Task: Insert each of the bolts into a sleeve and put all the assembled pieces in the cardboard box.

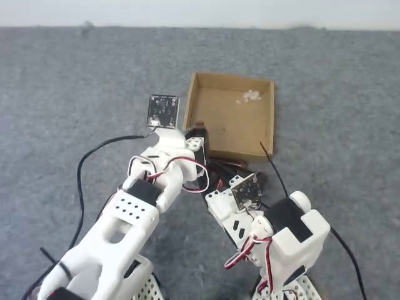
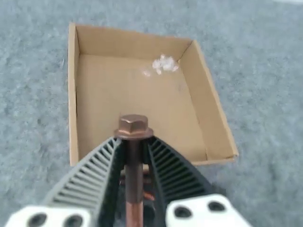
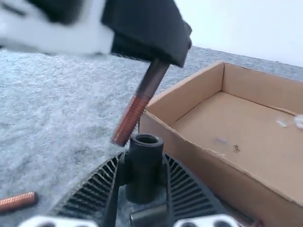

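**Bolt tip at sleeve mouth, beside box**

Bolt (image 2: 133, 126): copper colour, hex head, smooth shank, threaded at the far end. Left claw (image 2: 133, 142) is clamped on the shank just under the head, with the head standing clear above the ribbed black fingers.

Sleeve (image 3: 144, 146): short black tube, upright, open end up. Right claw (image 3: 144, 161) is clamped round its lower half.

In the right wrist view the bolt hangs tilted, its threaded tip just beside the sleeve's rim and outside the bore. Contact can't be told.

Box (image 1: 270, 119): shallow brown cardboard, open top, just beyond both claws. A few white scraps (image 1: 251, 96) lie in a far corner.

Surface (image 1: 75, 87): grey, felt-like, speckled. A pale wall (image 1: 200, 12) runs along its far edge.

Count: two arms, one box. At least three bolts are seen: one held, and two loose bolts (image 3: 16, 201) lying flat on the surface, one near the right claw and one along the near side of the box. One sleeve is held. A second black tube (image 3: 147, 216) sits lower between the right claw's fingers; whether it is a sleeve or a claw part can't be told.
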`<state>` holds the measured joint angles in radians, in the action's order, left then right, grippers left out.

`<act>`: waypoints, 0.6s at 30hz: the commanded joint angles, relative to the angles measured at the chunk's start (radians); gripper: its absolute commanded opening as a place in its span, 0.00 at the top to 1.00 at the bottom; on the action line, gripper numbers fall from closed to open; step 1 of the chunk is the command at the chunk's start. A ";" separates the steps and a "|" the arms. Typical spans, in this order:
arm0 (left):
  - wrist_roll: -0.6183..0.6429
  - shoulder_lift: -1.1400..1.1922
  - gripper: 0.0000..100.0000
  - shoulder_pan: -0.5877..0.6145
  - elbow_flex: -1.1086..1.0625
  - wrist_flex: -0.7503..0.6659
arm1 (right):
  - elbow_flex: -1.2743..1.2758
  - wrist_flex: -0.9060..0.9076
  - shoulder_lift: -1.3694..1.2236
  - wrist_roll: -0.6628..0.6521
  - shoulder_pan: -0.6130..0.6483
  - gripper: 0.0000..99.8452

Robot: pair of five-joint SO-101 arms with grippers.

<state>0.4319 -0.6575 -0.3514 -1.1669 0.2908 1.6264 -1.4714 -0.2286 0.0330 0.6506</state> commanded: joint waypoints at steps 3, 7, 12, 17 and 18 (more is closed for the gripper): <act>0.008 -0.043 0.99 -0.011 0.010 -0.091 | -0.005 -0.004 0.015 -0.014 0.015 0.99; 0.009 -0.186 0.99 -0.011 -0.047 -0.086 | -0.008 -0.004 0.015 -0.014 0.012 0.99; 0.009 -0.347 0.99 -0.015 -0.160 -0.092 | -0.008 -0.004 0.015 -0.014 0.012 0.99; 0.008 -0.374 0.99 -0.014 -0.208 -0.092 | -0.008 -0.004 0.015 -0.014 0.012 0.99; 0.008 -0.374 0.99 -0.014 -0.208 -0.094 | -0.008 -0.004 0.015 -0.014 0.012 0.99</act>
<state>0.4350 -0.9858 -0.3575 -1.3848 0.2294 1.6264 -1.4714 -0.2286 0.0330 0.6598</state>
